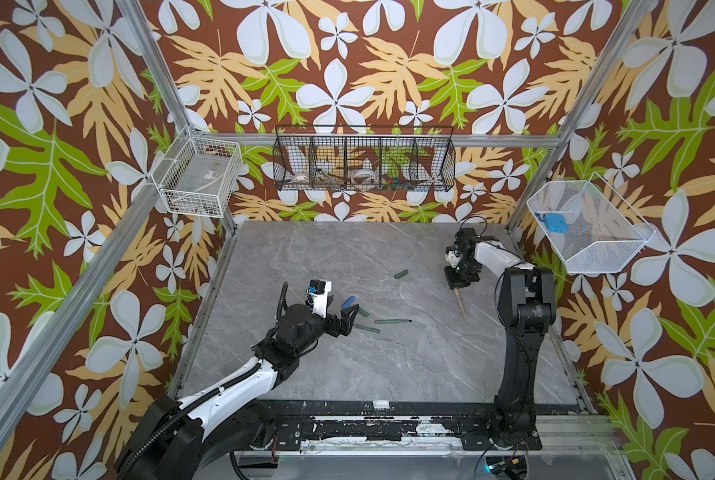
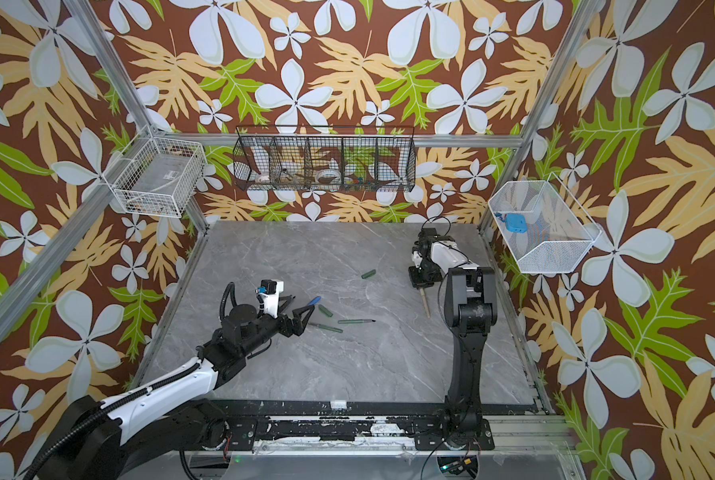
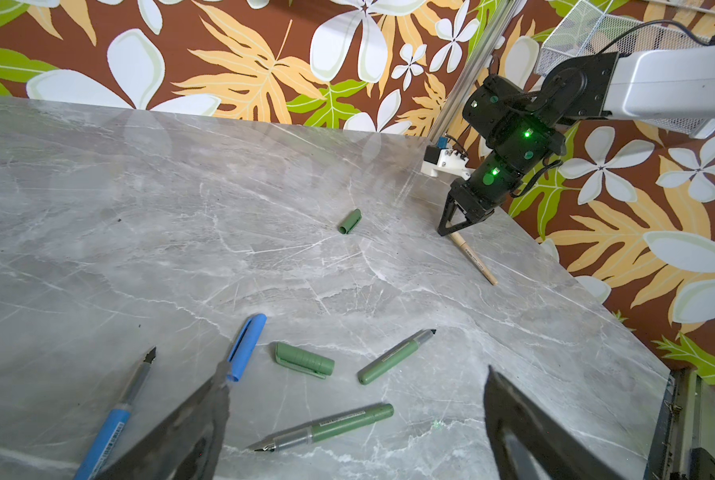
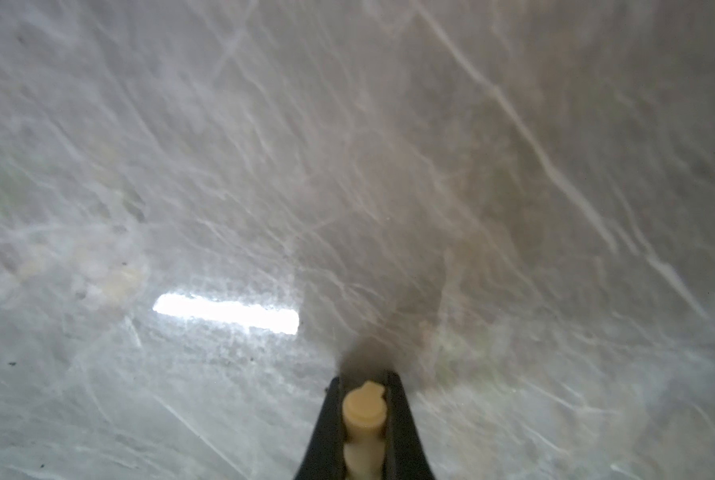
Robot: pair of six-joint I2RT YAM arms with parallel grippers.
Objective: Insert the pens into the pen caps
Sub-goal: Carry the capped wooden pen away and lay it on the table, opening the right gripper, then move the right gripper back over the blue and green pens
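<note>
L claw (image 3: 356,369) is held high, spread wide over green pens (image 3: 383,360); R claw (image 4: 364,379) is pointed down, clamped on tan pen (image 3: 474,259).

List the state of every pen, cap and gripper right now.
Left gripper: open, empty.
Right gripper: shut on the tan pen.
Tan pen: gripped at one end; capping unclear.
Blue pen: uncapped, lying flat.
Blue cap: loose.
Green pen nearer the tan pen: uncapped.
Other green pen: uncapped.
Green cap by the blue cap: loose.
Lone green cap: loose.
</note>
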